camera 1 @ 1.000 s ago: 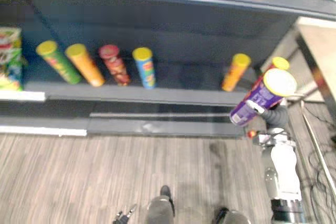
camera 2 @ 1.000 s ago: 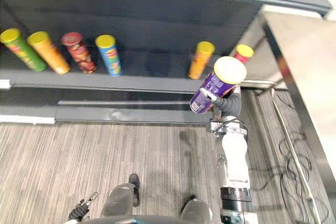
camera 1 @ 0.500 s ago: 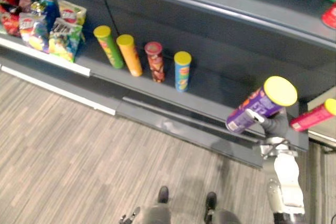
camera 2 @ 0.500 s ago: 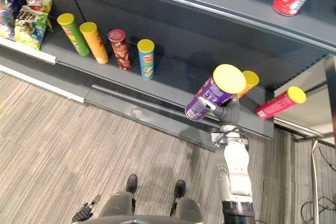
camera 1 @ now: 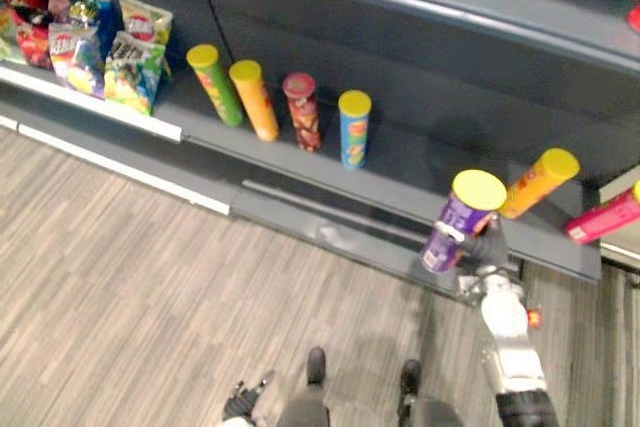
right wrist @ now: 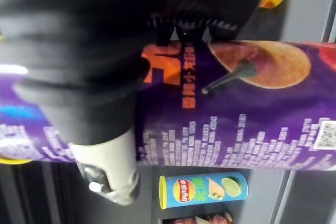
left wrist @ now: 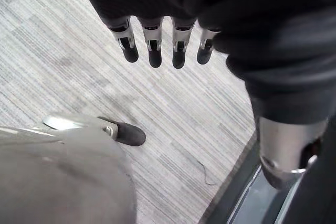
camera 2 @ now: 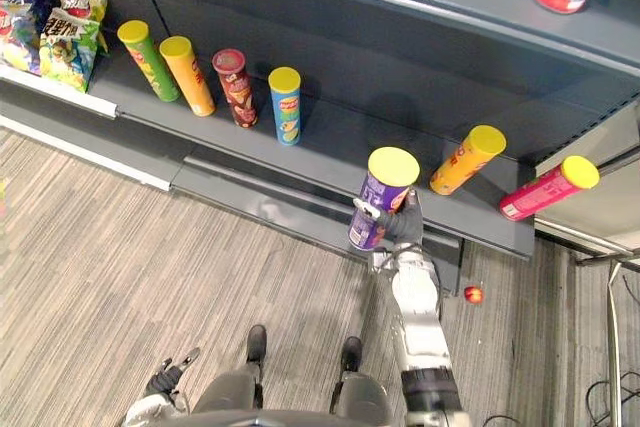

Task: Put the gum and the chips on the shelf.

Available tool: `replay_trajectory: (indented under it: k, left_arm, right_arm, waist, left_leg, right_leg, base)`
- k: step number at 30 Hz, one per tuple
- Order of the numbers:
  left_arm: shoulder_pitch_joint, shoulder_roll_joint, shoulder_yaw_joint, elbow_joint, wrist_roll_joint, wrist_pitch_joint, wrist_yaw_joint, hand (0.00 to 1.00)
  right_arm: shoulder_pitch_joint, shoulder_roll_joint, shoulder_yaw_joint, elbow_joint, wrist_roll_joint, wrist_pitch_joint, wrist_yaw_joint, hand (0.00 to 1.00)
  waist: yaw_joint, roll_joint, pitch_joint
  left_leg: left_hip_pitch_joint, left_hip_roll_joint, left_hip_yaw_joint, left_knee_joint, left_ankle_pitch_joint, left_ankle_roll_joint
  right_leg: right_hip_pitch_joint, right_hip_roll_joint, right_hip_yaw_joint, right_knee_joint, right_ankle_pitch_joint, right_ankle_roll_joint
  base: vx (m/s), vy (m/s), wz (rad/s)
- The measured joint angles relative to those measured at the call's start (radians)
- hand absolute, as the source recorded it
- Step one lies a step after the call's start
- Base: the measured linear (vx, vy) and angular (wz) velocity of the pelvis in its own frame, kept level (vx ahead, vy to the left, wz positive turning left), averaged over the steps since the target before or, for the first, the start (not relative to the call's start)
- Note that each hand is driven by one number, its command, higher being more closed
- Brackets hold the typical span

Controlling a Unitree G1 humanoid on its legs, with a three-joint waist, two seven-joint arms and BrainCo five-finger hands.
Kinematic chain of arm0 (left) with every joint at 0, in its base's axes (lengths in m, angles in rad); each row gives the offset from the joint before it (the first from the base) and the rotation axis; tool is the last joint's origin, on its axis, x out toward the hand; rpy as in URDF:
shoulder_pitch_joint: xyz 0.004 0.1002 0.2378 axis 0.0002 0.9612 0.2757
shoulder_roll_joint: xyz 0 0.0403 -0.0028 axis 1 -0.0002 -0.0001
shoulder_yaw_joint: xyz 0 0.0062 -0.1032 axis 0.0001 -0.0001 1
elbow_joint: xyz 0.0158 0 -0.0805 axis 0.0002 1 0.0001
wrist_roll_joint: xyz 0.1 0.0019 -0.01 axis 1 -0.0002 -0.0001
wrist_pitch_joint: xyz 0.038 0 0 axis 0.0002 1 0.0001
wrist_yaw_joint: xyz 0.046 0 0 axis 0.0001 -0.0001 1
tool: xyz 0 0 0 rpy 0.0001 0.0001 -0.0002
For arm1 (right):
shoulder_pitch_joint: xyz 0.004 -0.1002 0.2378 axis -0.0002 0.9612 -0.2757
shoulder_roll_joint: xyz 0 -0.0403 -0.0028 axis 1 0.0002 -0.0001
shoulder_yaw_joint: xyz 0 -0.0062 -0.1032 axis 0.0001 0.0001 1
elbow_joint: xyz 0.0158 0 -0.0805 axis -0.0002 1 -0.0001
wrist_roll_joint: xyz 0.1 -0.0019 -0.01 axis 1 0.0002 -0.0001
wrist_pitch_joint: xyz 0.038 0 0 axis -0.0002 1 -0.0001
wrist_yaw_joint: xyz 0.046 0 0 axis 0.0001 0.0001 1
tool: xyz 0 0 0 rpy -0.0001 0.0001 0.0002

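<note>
Dark grey metal shelving runs along the far side of a grey wood-grain floor. On its lowest board we see a blue chips can with a yellow lid at the end of a row of cans and, well to its right, an orange can with a yellow lid. Our right hand has fingers and thumb wrapped round a tall, yellow-lidded purple cardboard chips tube, held lid uppermost at the front lip of that board, between the blue can and the orange one (a roomy bare gap). Whether the tube's base is over the board or just short of it we cannot quite tell. Our left hand hangs low over the floor, fingers straight and slightly apart, holding nothing. We judge placing the chips to be the step in hand. The next move calls for carrying the chips tube forward past the lip, setting it flat on its base, and only then loosening the fingers.
</note>
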Motion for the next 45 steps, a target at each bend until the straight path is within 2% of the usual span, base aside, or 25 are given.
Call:
replay_trajectory:
  k: [2,4,6,8,13,14,22,28,32,45]
  left_arm:
    - [-0.020,-0.004,-0.046,-0.037,-0.004,-0.002,0.009,0.00]
    - [-0.040,-0.010,-0.102,-0.121,-0.011,-0.023,0.015,0.00]
    - [-0.056,-0.021,-0.128,-0.175,-0.041,-0.036,0.022,0.00]
    - [-0.069,-0.022,-0.159,-0.261,-0.054,-0.051,0.034,0.00]
    - [-0.071,-0.020,-0.210,-0.349,-0.117,-0.068,0.045,0.00]
    - [-0.075,-0.020,-0.229,-0.366,-0.127,-0.069,0.047,0.00]
    - [-0.123,-0.018,-0.247,-0.373,-0.163,-0.082,0.065,0.00]
    - [-0.139,-0.019,-0.248,-0.373,-0.164,-0.089,0.089,0.00]
    - [-0.140,-0.023,-0.248,-0.387,-0.166,-0.092,0.089,0.00]
    - [-0.149,-0.062,-0.246,-0.454,-0.203,-0.108,0.090,0.00]
  right_arm:
    - [-0.067,0.000,-0.012,0.033,-0.009,0.002,-0.039,1.00]
    - [-0.179,-0.002,-0.042,0.070,-0.011,0.002,-0.087,1.00]
    - [-0.255,-0.014,-0.066,0.095,-0.017,0.002,-0.115,1.00]
    - [-0.380,-0.029,-0.111,0.145,-0.041,0.006,-0.160,1.00]
    - [-0.536,-0.078,-0.182,0.200,-0.048,0.008,-0.232,1.00]
    - [-0.579,-0.105,-0.203,0.221,-0.050,0.009,-0.255,1.00]
    - [-0.748,-0.184,-0.298,0.296,-0.072,0.010,-0.376,1.00]
    - [-0.792,-0.185,-0.321,0.317,-0.086,0.011,-0.433,1.00]
    - [-0.800,-0.184,-0.340,0.301,-0.086,0.011,-0.449,1.00]
    - [-0.832,-0.184,-0.345,0.232,-0.086,0.012,-0.470,1.00]
  waist:
    - [0.013,0.019,0.013]
    - [0.034,0.048,0.056]
    - [0.038,0.069,0.085]
    - [0.051,0.089,0.148]
    - [0.061,0.102,0.213]
    - [0.073,0.112,0.219]
    - [0.096,0.156,0.252]
    - [0.100,0.156,0.254]
    - [0.099,0.156,0.254]
    - [0.101,0.156,0.254]
  left_leg:
    - [-0.016,-0.004,-0.018,0.000,0.010,0.002]
    - [-0.032,-0.008,-0.032,0.000,0.021,-0.001]
    - [-0.058,-0.015,-0.045,0.010,0.024,-0.001]
    - [-0.094,-0.025,-0.053,0.040,0.028,0.003]
    - [-0.157,-0.046,-0.070,0.070,0.039,0.012]
    - [-0.181,-0.051,-0.072,0.081,0.040,0.013]
    - [-0.265,-0.065,-0.094,0.097,0.063,0.015]
    - [-0.307,-0.067,-0.092,0.093,0.075,0.011]
    - [-0.324,-0.057,-0.039,0.094,0.080,0.008]
    - [-0.370,-0.052,0.016,0.103,0.092,0.011]
  right_leg:
    - [-0.008,-0.004,-0.013,0.005,0.001,0.001]
    - [-0.029,-0.011,-0.023,0.030,0.001,0.001]
    - [-0.051,-0.019,-0.037,0.050,0.000,0.001]
    - [-0.087,-0.034,-0.042,0.090,-0.002,0.000]
    - [-0.165,-0.065,-0.046,0.173,-0.026,0.001]
    - [-0.190,-0.071,-0.046,0.188,-0.027,0.000]
    - [-0.293,-0.097,-0.055,0.275,-0.052,-0.005]
    - [-0.369,-0.114,-0.055,0.354,-0.086,-0.014]
    - [-0.396,-0.129,-0.058,0.398,-0.109,-0.015]
    - [-0.457,-0.162,-0.075,0.478,-0.150,-0.022]
  base:
    - [-0.06,0.011,0.24]
    - [-0.10,0.020,0.20]
    - [-0.10,0.034,0.19]
    - [-0.10,0.039,0.13]
    - [-0.08,0.019,0.13]
    - [-0.07,0.008,0.06]
    - [-0.03,-0.021,0.08]
    - [-0.02,-0.072,0.07]
    - [-0.01,-0.062,0.09]
    - [0.01,-0.055,0.07]
